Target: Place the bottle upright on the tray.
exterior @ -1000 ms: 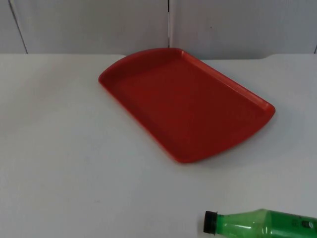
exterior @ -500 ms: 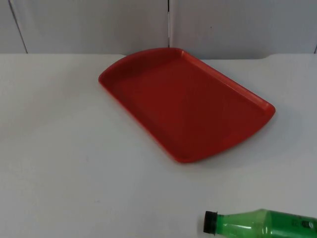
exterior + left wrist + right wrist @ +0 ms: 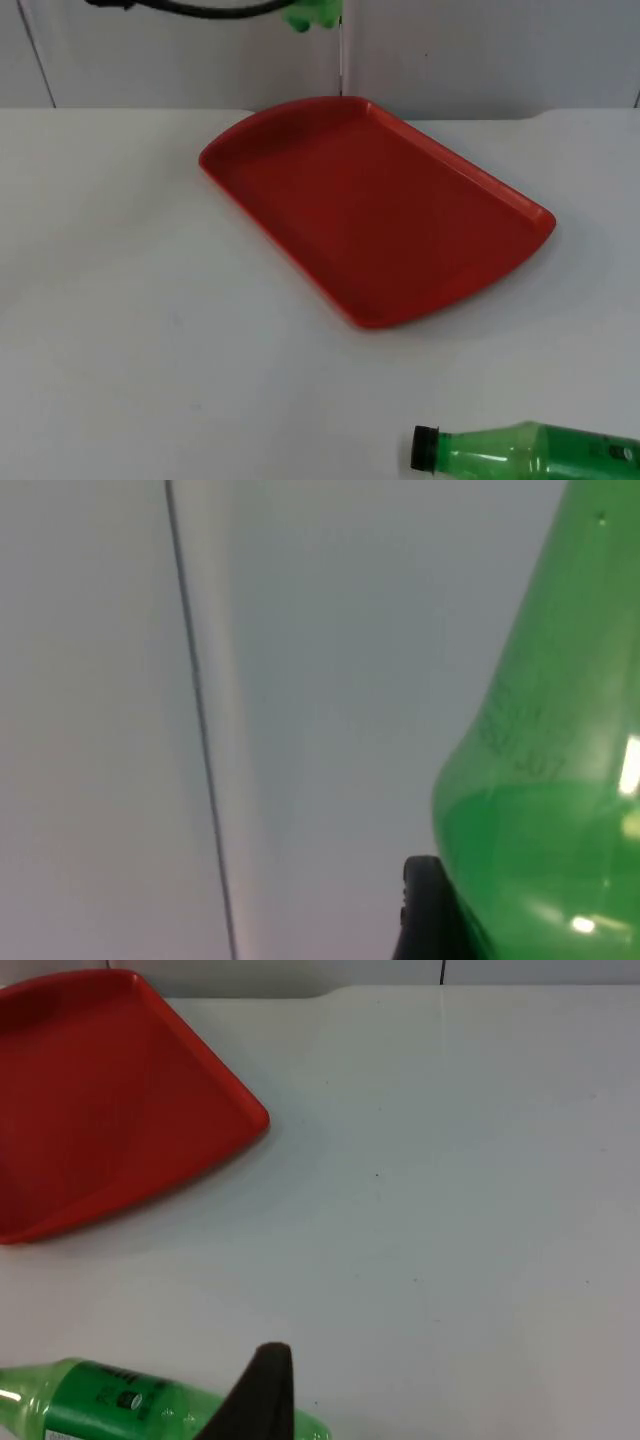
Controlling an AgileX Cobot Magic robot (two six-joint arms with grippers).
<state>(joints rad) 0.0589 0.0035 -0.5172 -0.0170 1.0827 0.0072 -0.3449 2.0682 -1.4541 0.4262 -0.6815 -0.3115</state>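
Bottle (image 3: 525, 450) lies on its side on the white table (image 3: 120, 300), near the front edge on the right arm's side, well apart from the tray (image 3: 545, 220). Its long axis runs across the table, and its black cap (image 3: 425, 448) points toward the left arm's side. The body is clear green plastic, narrowing at the shoulder, with a printed label visible in the right wrist view.

The tray is smooth, glossy red, rectangular with rounded corners and a low raised rim. It sits at a diagonal, with its far corner near the grey partition wall (image 3: 500, 50).

The right gripper (image 3: 258, 1395) hangs well above the table; its grip state cannot be told.

The left gripper (image 3: 425, 915) is raised high before the wall, holding another green translucent bottle.
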